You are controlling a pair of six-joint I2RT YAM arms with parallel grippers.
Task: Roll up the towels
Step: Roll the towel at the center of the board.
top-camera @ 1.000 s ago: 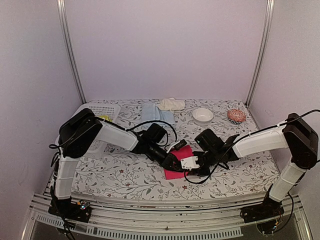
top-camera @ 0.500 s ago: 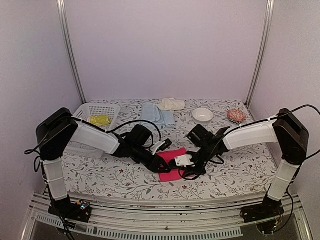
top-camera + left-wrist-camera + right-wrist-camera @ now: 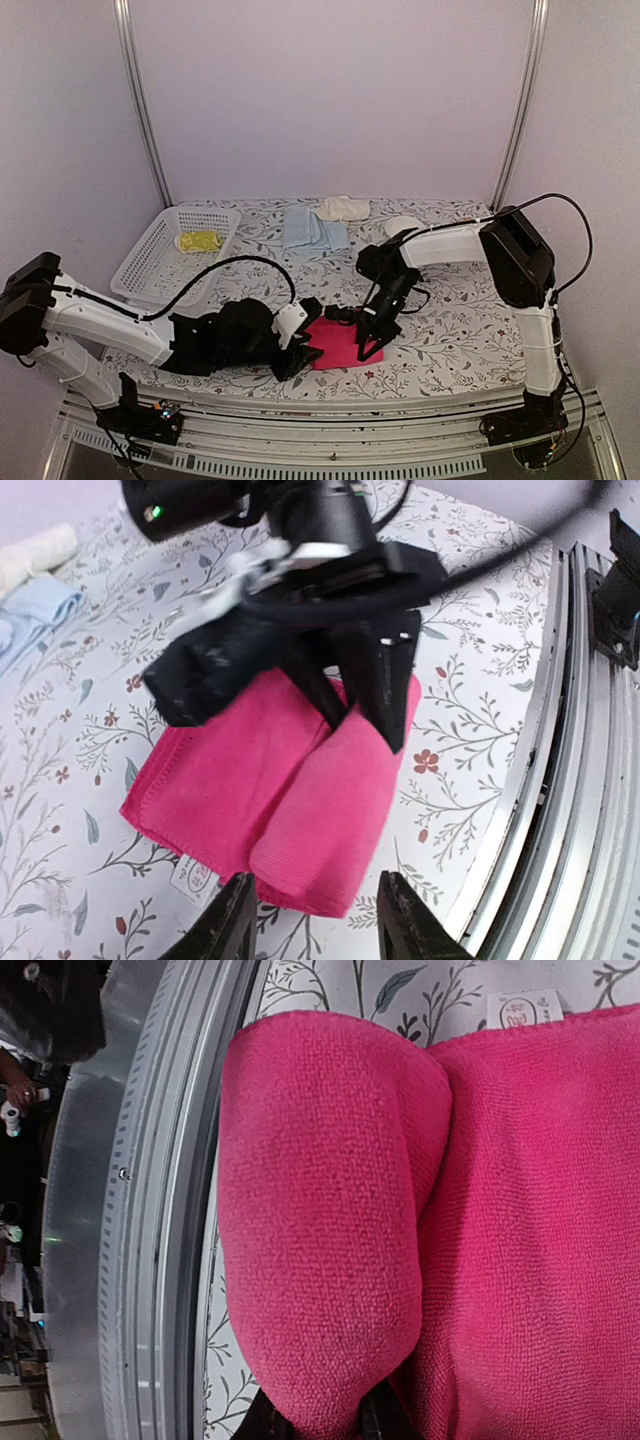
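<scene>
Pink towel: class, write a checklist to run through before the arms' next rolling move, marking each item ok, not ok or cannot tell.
1. Fold of pink towel pinched by right gripper: ok.
2. Jaws of left gripper open: ok.
3. Towel wholly on table covering, off metal rail: ok.
4. Roll finished: not ok; most lies flat.
5. Roll tightness: cannot tell.
</scene>
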